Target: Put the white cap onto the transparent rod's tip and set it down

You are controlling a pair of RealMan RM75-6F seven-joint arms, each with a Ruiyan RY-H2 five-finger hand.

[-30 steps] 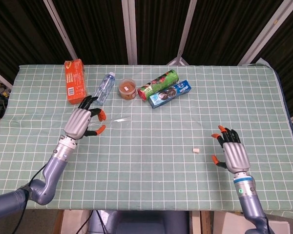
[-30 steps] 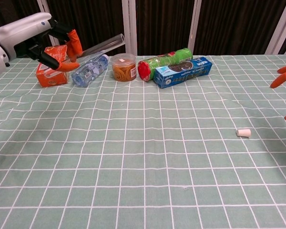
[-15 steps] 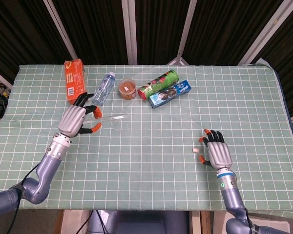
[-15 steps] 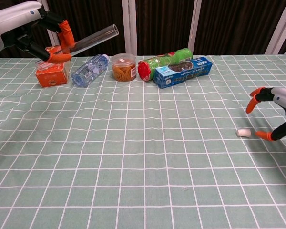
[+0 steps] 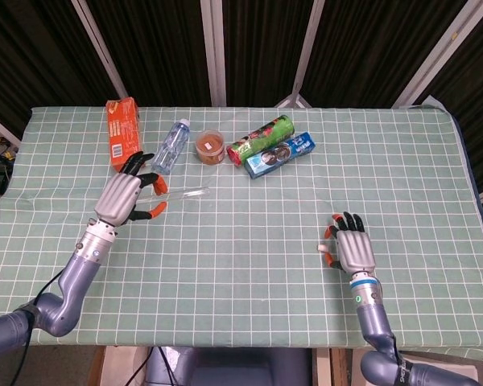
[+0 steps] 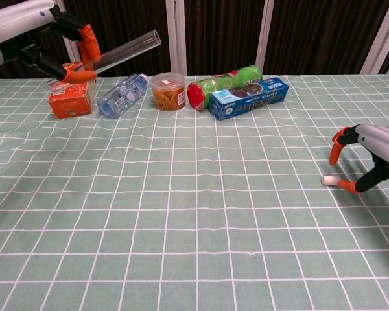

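The right hand (image 6: 369, 159) has moved in on the white cap (image 6: 330, 179) right of the tabletop's middle, fingertips touching it, not yet grasping. The left hand (image 5: 127, 193) is gripping the clear rod (image 6: 120, 53), raised.

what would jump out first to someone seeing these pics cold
The left robot hand at the table's far left, holding the transparent rod raised off the cloth. Next, the right robot hand low at the near right, fingertips spread around the small white cap, which lies on the green checked tablecloth. Behind runs a row of goods: orange box, water bottle, green can.
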